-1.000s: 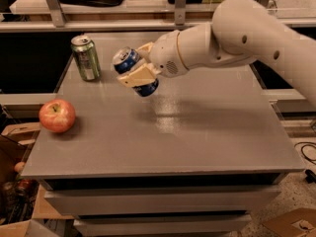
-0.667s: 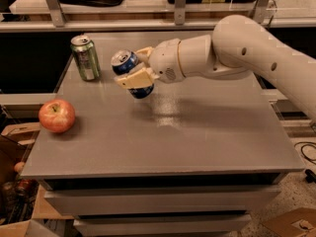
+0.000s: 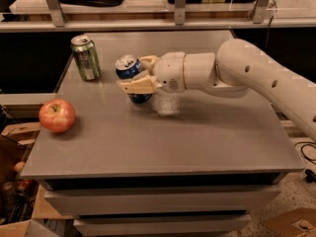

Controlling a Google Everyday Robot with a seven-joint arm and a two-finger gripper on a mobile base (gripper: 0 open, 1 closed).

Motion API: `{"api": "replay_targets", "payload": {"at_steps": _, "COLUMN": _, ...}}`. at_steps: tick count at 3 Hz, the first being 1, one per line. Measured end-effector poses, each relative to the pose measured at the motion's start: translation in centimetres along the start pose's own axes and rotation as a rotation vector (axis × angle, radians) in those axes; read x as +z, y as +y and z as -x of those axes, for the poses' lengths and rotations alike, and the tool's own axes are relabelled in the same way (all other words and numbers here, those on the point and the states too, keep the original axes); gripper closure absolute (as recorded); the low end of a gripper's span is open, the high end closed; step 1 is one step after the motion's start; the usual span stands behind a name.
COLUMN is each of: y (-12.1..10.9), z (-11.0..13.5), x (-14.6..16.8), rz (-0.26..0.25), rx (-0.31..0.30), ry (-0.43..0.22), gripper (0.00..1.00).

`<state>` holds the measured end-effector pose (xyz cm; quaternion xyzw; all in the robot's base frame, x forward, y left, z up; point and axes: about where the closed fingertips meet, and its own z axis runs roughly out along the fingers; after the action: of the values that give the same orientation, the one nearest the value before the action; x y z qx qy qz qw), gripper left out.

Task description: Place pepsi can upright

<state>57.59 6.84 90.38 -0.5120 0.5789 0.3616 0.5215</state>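
The pepsi can (image 3: 129, 73), dark blue with a silver top, stands nearly upright with its bottom at the grey tabletop (image 3: 197, 127), left of the middle. My gripper (image 3: 137, 75) comes in from the right on a white arm and is shut on the can, one beige finger (image 3: 136, 86) across its front and the other behind it near the top. Whether the can's base rests on the table I cannot tell.
A green-and-silver can (image 3: 85, 57) stands upright at the back left, close to the pepsi can. A red apple (image 3: 57, 115) lies near the left edge. A shelf rail with metal posts (image 3: 179, 4) runs behind the table.
My gripper has lowered the pepsi can toward the table and turned it from tilted to nearly upright. The green can and apple have not moved.
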Motion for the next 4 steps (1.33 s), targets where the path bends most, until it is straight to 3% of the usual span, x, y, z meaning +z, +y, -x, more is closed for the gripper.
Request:
{"api": "replay_targets", "payload": {"at_steps": 1, "y": -0.15, "z": -0.52, "x": -0.07, "rz": -0.003, "rx": 0.019, "ry": -0.06, "gripper": 1.0}}
{"api": "replay_targets", "payload": {"at_steps": 2, "y": -0.41, "z": -0.92, "x": -0.13, "rz": 0.0, "rx": 0.035, "ry": -0.106, "gripper": 0.82}}
{"api": "replay_targets", "payload": {"at_steps": 4, "y": -0.76, "z": -1.16, "x": -0.21, "rz": 0.006, "rx": 0.046, "ry": -0.139, "gripper": 0.36}}
